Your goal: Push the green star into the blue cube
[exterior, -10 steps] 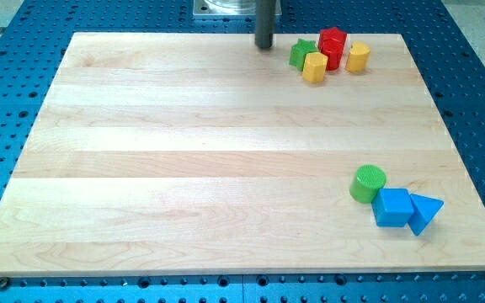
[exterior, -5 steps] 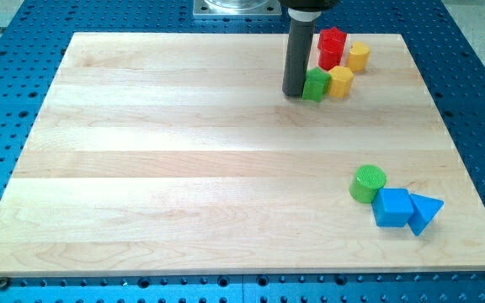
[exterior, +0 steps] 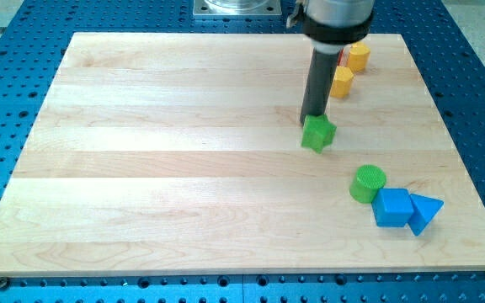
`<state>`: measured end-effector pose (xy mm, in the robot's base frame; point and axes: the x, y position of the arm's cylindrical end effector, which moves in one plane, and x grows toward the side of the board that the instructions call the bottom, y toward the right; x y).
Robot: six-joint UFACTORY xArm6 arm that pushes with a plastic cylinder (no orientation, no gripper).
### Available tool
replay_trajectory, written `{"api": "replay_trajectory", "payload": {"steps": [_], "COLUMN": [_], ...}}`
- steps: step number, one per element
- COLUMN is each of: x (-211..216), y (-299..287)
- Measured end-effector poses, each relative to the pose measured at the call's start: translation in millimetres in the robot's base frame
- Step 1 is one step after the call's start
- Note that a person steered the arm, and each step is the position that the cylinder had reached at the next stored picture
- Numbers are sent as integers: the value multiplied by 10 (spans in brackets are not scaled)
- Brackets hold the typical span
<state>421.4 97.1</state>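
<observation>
- At the bench's [exterior: 141, 168] lower right, a blue triangle [exterior: 425, 211] touches the blue cube [exterior: 391, 207], with a green cylinder [exterior: 367, 183] against the cube's upper left.
- The green star [exterior: 318, 133] lies up and left of that group, apart from it.
- My tip [exterior: 313, 115] touches the star's top edge; there are no jaws.
- Farther back stand two yellow blocks [exterior: 341, 82] [exterior: 358, 56]; a red block [exterior: 341, 54] peeks out behind the rod.

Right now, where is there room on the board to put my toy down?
The whole view's left half of the wooden board is bare. It is crowded at the view's right: green star under my tip, yellow blocks above, and green cylinder, blue cube and blue triangle bunched below.
</observation>
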Motion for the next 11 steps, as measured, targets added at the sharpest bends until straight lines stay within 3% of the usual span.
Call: {"api": "replay_trajectory", "payload": {"steps": [3, 4, 6, 8, 9, 10, 11], "x": [1196, 907, 825, 987, 902, 504, 458], "y": [-263, -392, 474, 518, 468, 616, 708]}}
